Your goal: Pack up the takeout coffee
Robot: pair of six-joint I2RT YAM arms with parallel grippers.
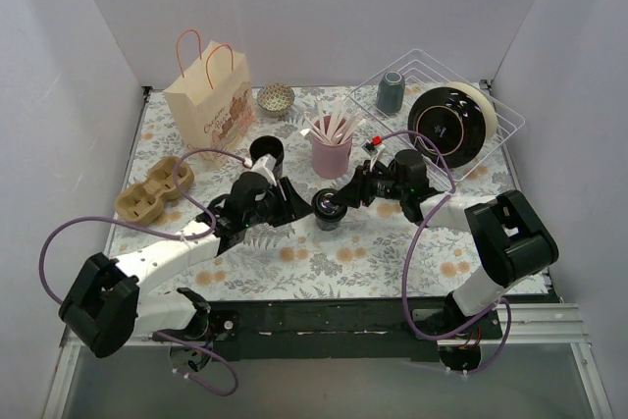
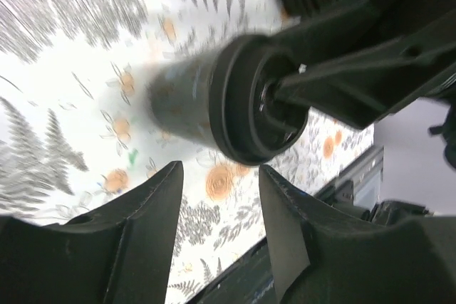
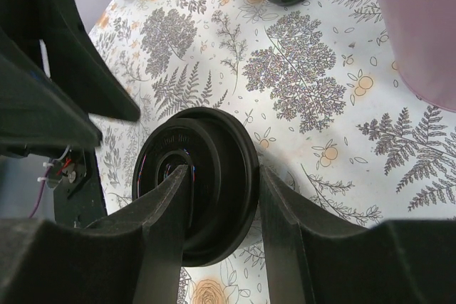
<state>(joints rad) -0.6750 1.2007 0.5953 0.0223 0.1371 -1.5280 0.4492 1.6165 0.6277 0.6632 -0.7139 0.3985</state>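
1. Standing near the middle of the table [image 1: 392, 252], the coffee [image 1: 328, 211] has its lid on; whether its base touches the cloth cannot be told.
2. Right gripper [image 3: 224, 176]: pinched on the lid's rim, one finger across the recessed top, the other outside the edge.
3. Left gripper [image 2: 219, 176]: fingers spread with nothing between them, tips just short of the coffee's side.
4. Pink cup [image 1: 332, 154] of sticks stands just behind the coffee; an open cup [image 1: 266, 154] stands to its left.
5. Bag [image 1: 208, 95] stands upright at the far left; carrier [image 1: 152, 191] lies at the left edge.
6. Rack [image 1: 496, 134] at the far right holds a tumbler [image 1: 391, 93].
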